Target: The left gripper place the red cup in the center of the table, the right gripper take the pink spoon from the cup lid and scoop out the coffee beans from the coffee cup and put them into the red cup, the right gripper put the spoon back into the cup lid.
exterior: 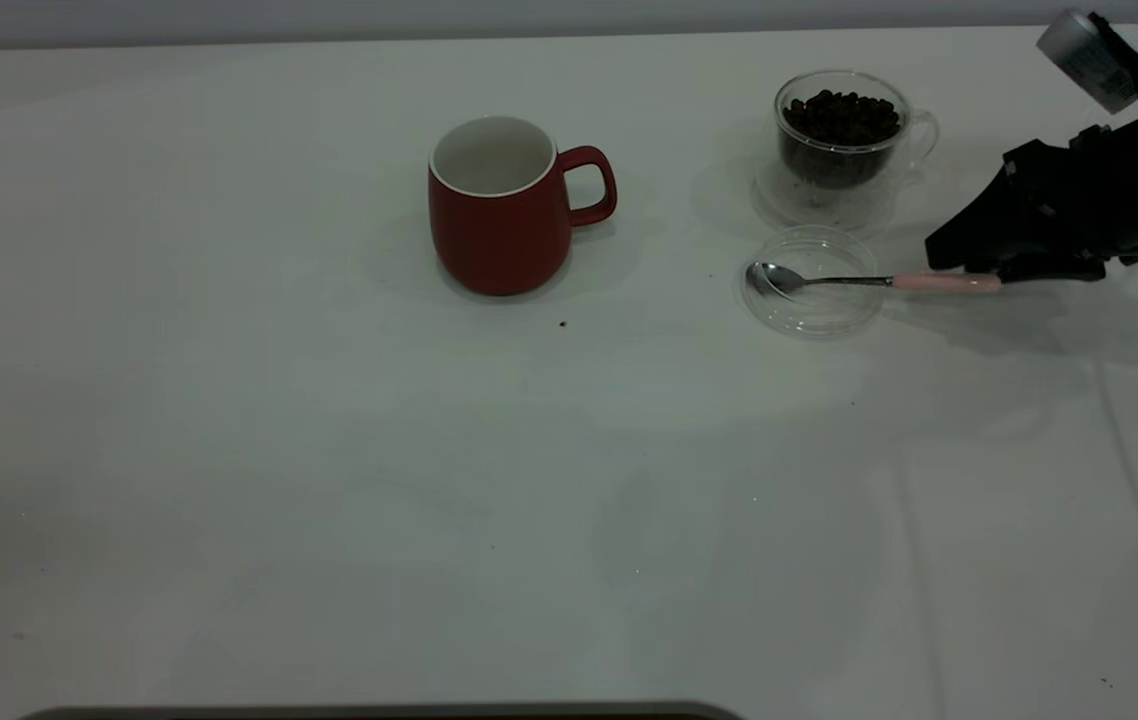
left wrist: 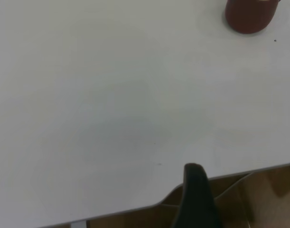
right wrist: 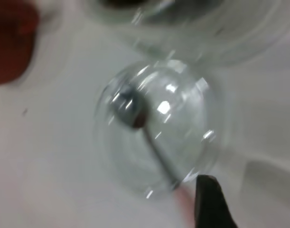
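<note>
Lab-style robot test bench — plain white table (exterior: 329,480) (bare grey wall behind), black robot arm (exterior: 1079,200) mounted beside.

The white surface (exterior: 329,480) carries three things. The red cup (exterior: 501,215) stands upright near the middle toward the far edge, its handle pointing at the glass cup (exterior: 841,140), which stands well apart at the far right and holds beans (exterior: 841,116). Just in front of the glass cup lies the clear lid (exterior: 813,281), with the spoon (exterior: 869,282) resting across it. A tiny dark speck (exterior: 562,324) lies by the red cup.
</note>
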### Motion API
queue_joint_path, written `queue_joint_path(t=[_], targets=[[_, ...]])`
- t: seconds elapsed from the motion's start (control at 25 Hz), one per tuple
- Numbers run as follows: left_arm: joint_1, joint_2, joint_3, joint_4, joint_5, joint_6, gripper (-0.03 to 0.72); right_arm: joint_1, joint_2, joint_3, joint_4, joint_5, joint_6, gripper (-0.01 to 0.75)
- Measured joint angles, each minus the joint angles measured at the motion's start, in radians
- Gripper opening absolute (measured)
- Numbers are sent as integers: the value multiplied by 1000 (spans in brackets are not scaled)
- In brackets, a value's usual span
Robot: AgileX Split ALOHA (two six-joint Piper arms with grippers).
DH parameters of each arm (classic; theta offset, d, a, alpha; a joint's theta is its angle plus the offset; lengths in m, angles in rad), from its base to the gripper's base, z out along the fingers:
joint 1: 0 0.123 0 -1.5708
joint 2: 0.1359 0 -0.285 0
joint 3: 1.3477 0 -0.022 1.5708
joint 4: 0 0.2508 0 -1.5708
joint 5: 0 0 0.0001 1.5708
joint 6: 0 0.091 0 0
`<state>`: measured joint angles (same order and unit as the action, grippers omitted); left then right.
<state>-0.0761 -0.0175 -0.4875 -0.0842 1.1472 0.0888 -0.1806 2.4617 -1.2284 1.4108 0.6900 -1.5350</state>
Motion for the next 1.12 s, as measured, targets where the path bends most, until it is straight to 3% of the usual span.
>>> queue_joint_path(t=[0.24,0.32,0.44,0.56,0.84,0.92,1.12], targets=[[0,0,0,0,0,0,587,12,-61,15,111,-15,-33,456],[0,0,0,0,0,0,587,29,-134,32,96,50,16,456],[0,0,0,0,0,0,587,80,-277,56,27,268,120,449],[0,0,0,0,0,0,587,161,-417,69,-177,436,222,432],[0,0,0,0,0,0,587,386,-747,80,-946,505,900,387],[0,0,0,0,0,0,587,415,-841,101,-1085,506,1069,385],[0,0,0,0,0,-1,587,420,-1075,268,-1291,509,1287,384]])
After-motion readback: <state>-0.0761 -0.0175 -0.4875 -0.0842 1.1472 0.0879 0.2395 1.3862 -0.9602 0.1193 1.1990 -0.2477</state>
